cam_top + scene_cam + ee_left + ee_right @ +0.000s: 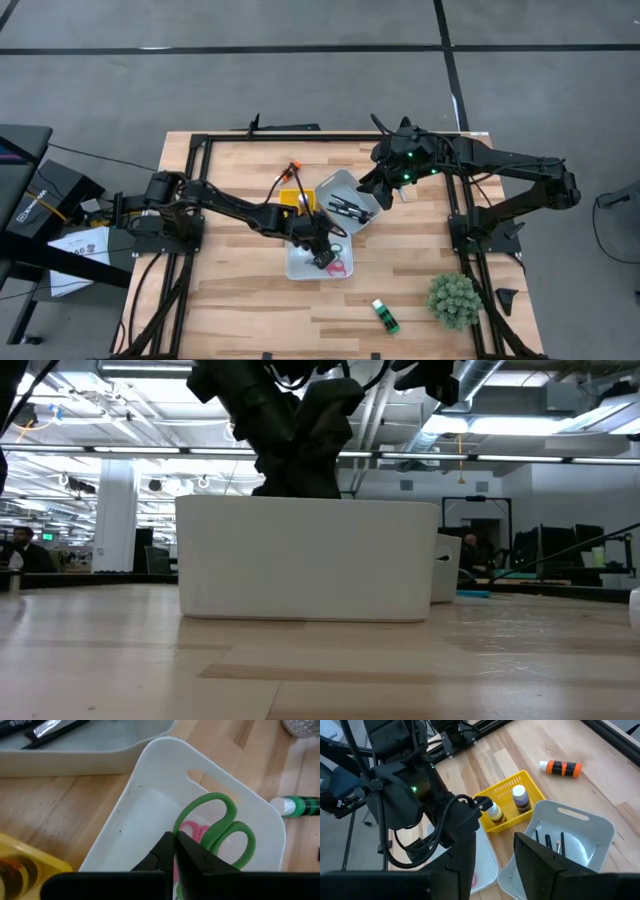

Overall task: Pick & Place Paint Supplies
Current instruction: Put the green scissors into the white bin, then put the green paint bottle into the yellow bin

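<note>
My left gripper point(322, 258) point(175, 845) hangs over the white bin point(295, 268) point(150, 785) and is shut on the green-handled scissors point(216, 827). Pink-handled scissors point(190, 829) lie on the bin's floor beneath them. My right gripper point(380, 193) point(502, 860) is open, above the grey tray point(335, 183) point(580, 817) that holds dark paintbrushes point(352, 208) point(552, 842). A yellow basket point(293, 200) point(506, 786) holds two small bottles point(521, 799). An orange bottle point(292, 170) point(561, 767) and a green bottle point(385, 316) point(297, 806) lie on the table. My left gripper pinches the green scissors between its two shut fingers point(192, 852), at the blade end just behind the handle loops point(200, 837); the fingers hide the exact spot. The two loops stick out ahead of the fingertips, over the bin. Whether the scissors touch the bin floor does not show.
A fuzzy green plant point(455, 298) stands near the table's near right corner. Black frame rails point(465, 215) run along both table sides. In the low view the white bin's wall point(310, 560) fills the middle, with the grey tray point(447, 565) behind it.
</note>
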Robot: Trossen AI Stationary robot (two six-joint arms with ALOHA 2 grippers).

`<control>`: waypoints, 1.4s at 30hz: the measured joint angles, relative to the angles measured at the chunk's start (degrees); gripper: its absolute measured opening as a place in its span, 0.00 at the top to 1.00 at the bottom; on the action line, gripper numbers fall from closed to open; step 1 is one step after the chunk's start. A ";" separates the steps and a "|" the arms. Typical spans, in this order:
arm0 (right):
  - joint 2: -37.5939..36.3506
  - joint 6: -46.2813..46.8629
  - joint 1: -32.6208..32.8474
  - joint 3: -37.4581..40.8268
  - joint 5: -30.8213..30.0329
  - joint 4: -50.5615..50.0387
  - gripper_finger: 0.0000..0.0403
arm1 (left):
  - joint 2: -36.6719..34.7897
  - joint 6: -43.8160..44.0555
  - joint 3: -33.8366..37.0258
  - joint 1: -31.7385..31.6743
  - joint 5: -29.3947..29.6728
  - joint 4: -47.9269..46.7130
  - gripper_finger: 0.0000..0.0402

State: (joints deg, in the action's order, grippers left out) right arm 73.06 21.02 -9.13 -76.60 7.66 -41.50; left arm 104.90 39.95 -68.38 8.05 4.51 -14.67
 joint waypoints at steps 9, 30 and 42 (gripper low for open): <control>0.00 0.72 0.00 0.00 0.00 -0.02 0.68 | 0.92 -0.39 -0.02 0.02 0.09 0.25 1.00; 0.00 0.97 0.07 0.00 0.00 -0.02 0.68 | 0.92 -0.05 -0.02 0.02 0.13 0.76 0.96; 0.00 -0.02 0.07 0.00 0.00 -0.02 0.68 | -2.20 1.05 0.05 0.02 0.13 -3.99 0.85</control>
State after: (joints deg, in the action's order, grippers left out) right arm 73.06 20.99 -9.06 -76.60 7.66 -41.52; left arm 102.70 40.99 -68.33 8.08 4.64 -18.66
